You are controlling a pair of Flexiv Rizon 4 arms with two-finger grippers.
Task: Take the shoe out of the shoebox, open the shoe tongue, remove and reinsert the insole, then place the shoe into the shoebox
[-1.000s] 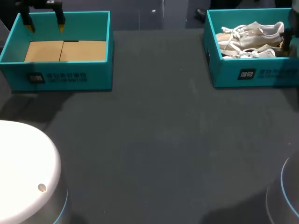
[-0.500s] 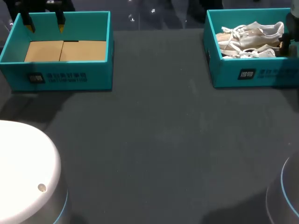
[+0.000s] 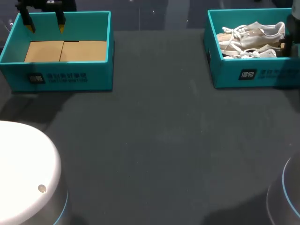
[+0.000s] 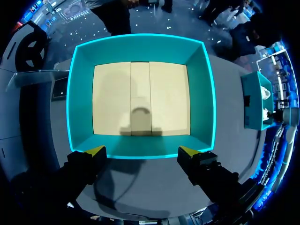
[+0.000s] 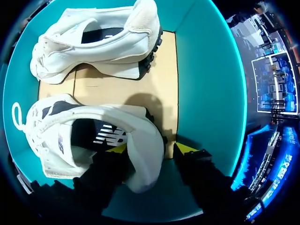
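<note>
Right wrist view: right gripper [image 5: 152,150] spread astride the heel of the near shoe [image 5: 93,136].
It lies lengthwise in its shoebox [image 5: 206,93], toe toward the middle of the table [image 3: 154,140]; left gripper [image 4: 146,152] spread over the other shoebox [image 4: 140,49].

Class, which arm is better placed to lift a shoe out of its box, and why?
Right. The right claw straddles the heel of the near shoe inside the shoebox. The left claw hangs over the other box, which holds no shoes.
</note>
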